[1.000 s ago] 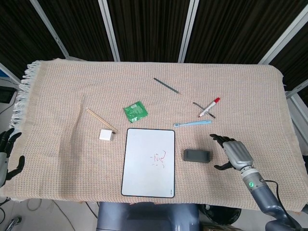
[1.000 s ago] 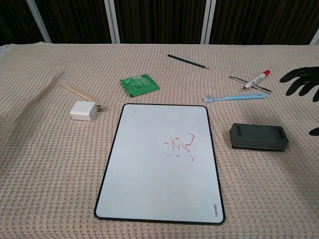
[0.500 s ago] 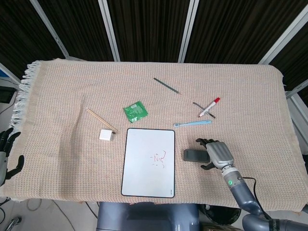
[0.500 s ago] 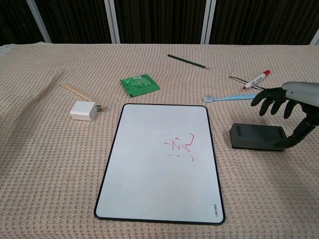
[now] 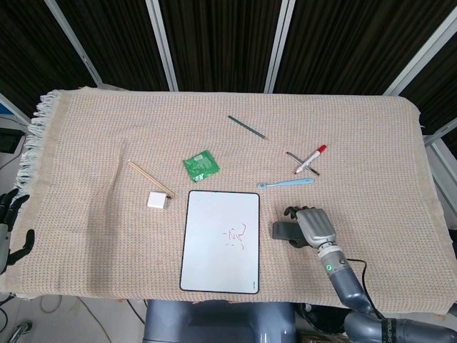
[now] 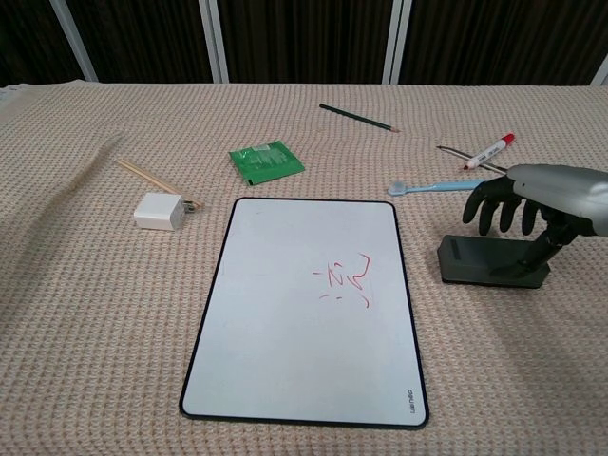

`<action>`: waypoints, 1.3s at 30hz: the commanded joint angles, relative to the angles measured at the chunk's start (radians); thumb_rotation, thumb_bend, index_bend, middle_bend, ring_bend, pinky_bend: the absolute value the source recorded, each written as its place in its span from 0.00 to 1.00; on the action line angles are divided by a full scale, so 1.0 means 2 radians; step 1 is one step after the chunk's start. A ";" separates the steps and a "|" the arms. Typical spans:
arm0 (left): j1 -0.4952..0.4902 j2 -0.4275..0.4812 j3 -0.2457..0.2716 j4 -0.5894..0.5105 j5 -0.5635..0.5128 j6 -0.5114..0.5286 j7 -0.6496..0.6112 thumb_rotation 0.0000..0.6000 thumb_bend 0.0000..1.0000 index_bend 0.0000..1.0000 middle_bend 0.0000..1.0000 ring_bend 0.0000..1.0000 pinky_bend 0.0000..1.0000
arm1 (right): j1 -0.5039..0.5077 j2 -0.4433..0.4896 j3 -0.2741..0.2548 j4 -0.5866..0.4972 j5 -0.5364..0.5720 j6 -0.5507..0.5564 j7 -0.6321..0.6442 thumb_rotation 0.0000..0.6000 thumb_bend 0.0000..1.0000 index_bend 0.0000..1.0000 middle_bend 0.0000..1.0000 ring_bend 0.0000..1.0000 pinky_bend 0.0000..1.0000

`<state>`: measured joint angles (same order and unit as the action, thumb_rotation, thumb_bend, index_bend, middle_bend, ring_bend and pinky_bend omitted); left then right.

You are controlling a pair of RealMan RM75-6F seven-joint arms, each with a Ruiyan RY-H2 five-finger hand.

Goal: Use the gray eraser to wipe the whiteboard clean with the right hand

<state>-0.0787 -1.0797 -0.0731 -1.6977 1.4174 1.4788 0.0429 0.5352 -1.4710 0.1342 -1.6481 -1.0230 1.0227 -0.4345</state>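
desk: your desk (image 5: 371, 136) is covered by a beige woven cloth, and everything lies flat on it, mostly spread apart, but the red-capped marker lies across a dark pen.
whiteboard: the whiteboard (image 5: 214, 246) lies flat near your front edge, long side running away from you, black-rimmed, with a small red scribble (image 6: 344, 278) right of its middle. That mark is all you have to clear.
right hand: your right hand (image 5: 311, 227) hangs over the right part of the eraser, palm down. Its fingers (image 6: 494, 211) are spread and curled downward above the eraser's top, and the thumb reaches down at the near right end. I judge you are mid-reach; no grip shows yet.
gray eraser: the gray eraser (image 6: 483, 261) is a dark gray block lying flat just right of the whiteboard, long side across your view, apart from the board's rim. It sits on the right hand's side, so the reach is short.
left hand: your left hand (image 5: 8, 221) is off the cloth at the far left, holding nothing, fingers apart, well clear of the work.
small things: a blue toothbrush (image 5: 285, 184) and a red-capped marker (image 5: 311, 158) lie behind the eraser; a green packet (image 5: 201, 165), a white cube (image 5: 158, 201), chopsticks (image 5: 148, 178) and a pencil (image 5: 247, 127) lie further back and left.
next: close on the eraser's long sides before you lift.
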 commanded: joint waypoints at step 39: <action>0.002 0.000 -0.002 0.000 0.003 0.008 -0.006 1.00 0.46 0.13 0.01 0.00 0.00 | 0.047 -0.019 0.032 -0.015 0.001 -0.005 -0.009 1.00 0.41 0.45 0.49 0.46 0.51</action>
<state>-0.0739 -1.0805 -0.0776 -1.6975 1.4228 1.4948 0.0304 0.6202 -1.5021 0.1891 -1.6757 -1.0230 1.0194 -0.4498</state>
